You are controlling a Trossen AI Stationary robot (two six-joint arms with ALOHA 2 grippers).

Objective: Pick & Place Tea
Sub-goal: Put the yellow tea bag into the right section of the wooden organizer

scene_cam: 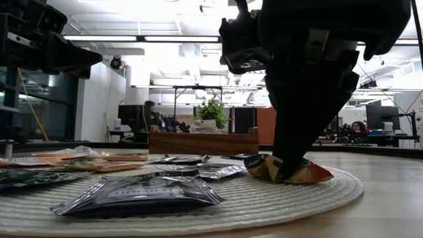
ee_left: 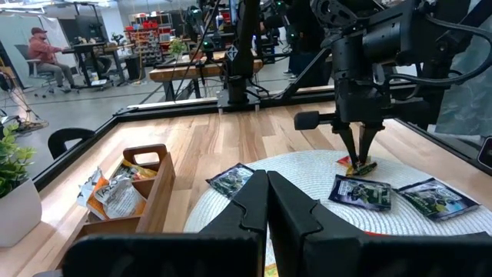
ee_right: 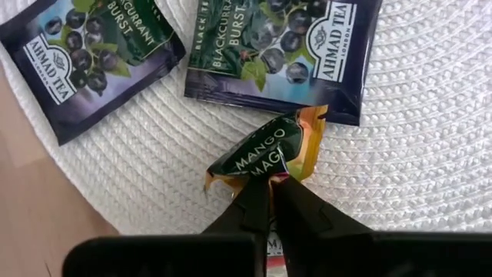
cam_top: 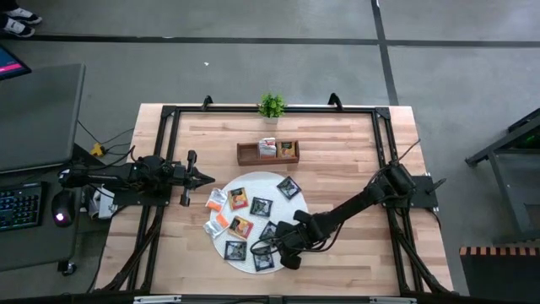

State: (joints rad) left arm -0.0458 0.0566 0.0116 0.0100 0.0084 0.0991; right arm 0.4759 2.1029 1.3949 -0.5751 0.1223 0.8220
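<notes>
— Nearest the low camera lies what, exactly?

— One dark tea sachet (scene_cam: 140, 192), flat on the front of the round white woven mat (scene_cam: 284, 198). Going left to right from there: at the table's left edge the left gripper (cam_top: 205, 177) hangs above the bare wood with its fingers pressed together, holding nothing, pointing toward the mat.

— And the mat itself?

— It sits in the middle of the table, strewn with sachets: orange and white ones (cam_top: 218, 203) on its left side, black-and-yellow ones (cam_top: 238, 198) and dark blackcurrant ones (cam_top: 261, 206) spread over the rest. Beyond it, toward the far edge, stands the brown wooden tray (cam_top: 246, 154) with a few sachets in its compartments (I cannot tell which flavours), and a small potted plant (cam_top: 271, 105) behind that.

— Where is the working arm?

— The right gripper (ee_right: 269, 185) is down on the mat's near right part, jaws pinched shut on a mango sachet (ee_right: 269, 150), dark green over orange. The packet is crumpled and tilted up where the fingertips (ee_right: 250, 201) bite it; its edges touch the weave.

— Anything beside it?

— Two blackcurrant sachets (ee_right: 280, 54) lie flat just beside the mango one, and the nearer one touches its upper corner
</notes>
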